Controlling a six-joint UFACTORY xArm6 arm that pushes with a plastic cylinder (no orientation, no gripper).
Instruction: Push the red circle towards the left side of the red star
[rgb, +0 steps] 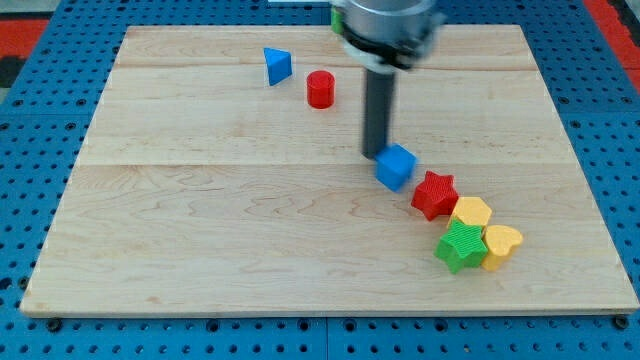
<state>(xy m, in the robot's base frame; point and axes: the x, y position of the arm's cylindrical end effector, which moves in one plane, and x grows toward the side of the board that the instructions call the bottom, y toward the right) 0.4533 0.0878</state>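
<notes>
The red circle (320, 89), a short cylinder, stands near the view's top, left of centre. The red star (435, 194) lies right of centre, lower down, far from the circle. My tip (374, 153) rests on the board between them, touching or almost touching the upper left edge of a blue cube (396, 166). The blue cube sits just up and left of the red star. The tip is about 60 px down and right of the red circle.
A blue triangle (277, 66) lies left of the red circle. A yellow hexagon (471, 213), a green star (461, 246) and a yellow heart (500, 245) cluster right below the red star. The wooden board (200, 230) ends at a blue pegboard.
</notes>
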